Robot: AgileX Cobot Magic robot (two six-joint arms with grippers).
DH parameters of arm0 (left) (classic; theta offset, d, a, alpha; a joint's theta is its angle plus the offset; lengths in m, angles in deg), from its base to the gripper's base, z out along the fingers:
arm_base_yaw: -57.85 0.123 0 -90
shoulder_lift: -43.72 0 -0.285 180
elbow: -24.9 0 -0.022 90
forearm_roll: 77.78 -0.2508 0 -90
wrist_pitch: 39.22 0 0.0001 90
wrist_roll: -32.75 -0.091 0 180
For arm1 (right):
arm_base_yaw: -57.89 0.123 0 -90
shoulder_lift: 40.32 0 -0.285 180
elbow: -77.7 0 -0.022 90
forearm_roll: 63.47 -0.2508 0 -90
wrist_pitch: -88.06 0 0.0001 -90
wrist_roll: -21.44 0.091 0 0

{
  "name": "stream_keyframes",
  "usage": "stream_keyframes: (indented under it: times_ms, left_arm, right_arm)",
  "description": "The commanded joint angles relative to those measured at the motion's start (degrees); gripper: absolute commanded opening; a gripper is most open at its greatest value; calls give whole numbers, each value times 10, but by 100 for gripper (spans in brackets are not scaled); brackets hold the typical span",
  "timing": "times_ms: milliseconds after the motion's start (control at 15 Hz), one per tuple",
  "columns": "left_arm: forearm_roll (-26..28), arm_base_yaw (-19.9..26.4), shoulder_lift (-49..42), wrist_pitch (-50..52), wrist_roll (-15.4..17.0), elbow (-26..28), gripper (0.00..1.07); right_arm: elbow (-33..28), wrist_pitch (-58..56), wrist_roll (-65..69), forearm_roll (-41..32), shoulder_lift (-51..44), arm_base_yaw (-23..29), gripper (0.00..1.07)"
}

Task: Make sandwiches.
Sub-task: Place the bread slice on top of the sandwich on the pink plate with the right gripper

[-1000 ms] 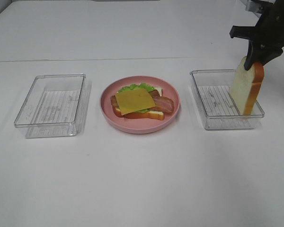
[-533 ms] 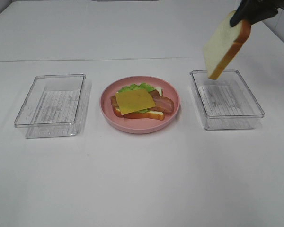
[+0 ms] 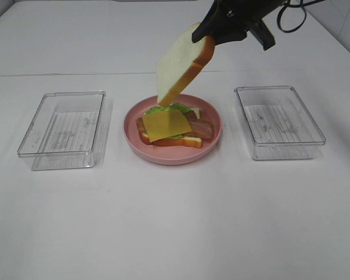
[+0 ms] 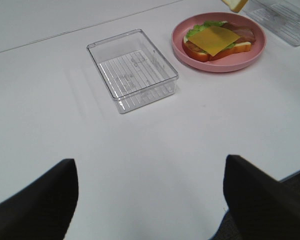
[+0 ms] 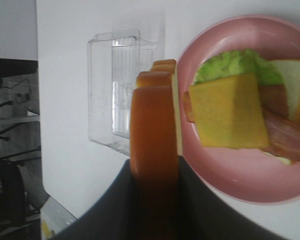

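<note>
An open sandwich [image 3: 171, 126] lies on the round pink plate [image 3: 213, 140]: bread, green lettuce, reddish-brown bacon and a yellow cheese slice on top. It also shows in the left wrist view [image 4: 217, 41] and the right wrist view [image 5: 240, 112]. My right gripper [image 3: 213, 32] is shut on a white bread slice [image 3: 181, 62] with orange-brown crust, hanging tilted above the plate's far side; its crust [image 5: 154, 135] shows in the middle of the right wrist view. My left gripper's fingers [image 4: 32, 205] stand wide apart over bare table, empty, far from the plate.
A clear plastic tray [image 3: 65, 128] stands left of the plate and another [image 3: 278, 121] stands right of it; both hold nothing. The left tray also shows in the left wrist view [image 4: 132, 69]. White table [image 3: 175, 221] all around.
My right gripper lifted the bread slice out of the right tray and carried it left, to above the pink plate. The left arm has not visibly moved.
</note>
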Motion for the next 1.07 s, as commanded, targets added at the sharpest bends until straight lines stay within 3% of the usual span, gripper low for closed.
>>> stream_keyframes:
  times_ms: [67, 267, 467, 867, 933, 1000, 1067]
  left_arm:
    - [3, -1, -5, 6, -1, -4, 77]
    - [3, -1, -5, 6, -1, -4, 77]
    - [3, -1, -5, 6, -1, -4, 77]
    - [3, -1, -5, 6, -1, -4, 77]
    - [3, -1, -5, 6, -1, -4, 77]
    - [3, -1, -5, 6, -1, -4, 77]
    - [3, -1, -5, 6, -1, -4, 77]
  right_arm:
    - [-60, 72, -48, -103, 1, 2, 0]
    - [-115, 136, -79, -177, 7, 1, 0]
    - [-121, 108, -117, -269, 73, 1, 0]
    - [-121, 111, -99, -280, 117, 1, 2]
    - [-121, 110, -91, -272, 117, 1, 10]
    - [-121, 107, -71, -244, 117, 1, 42]
    - [-121, 103, -70, -233, 117, 1, 59]
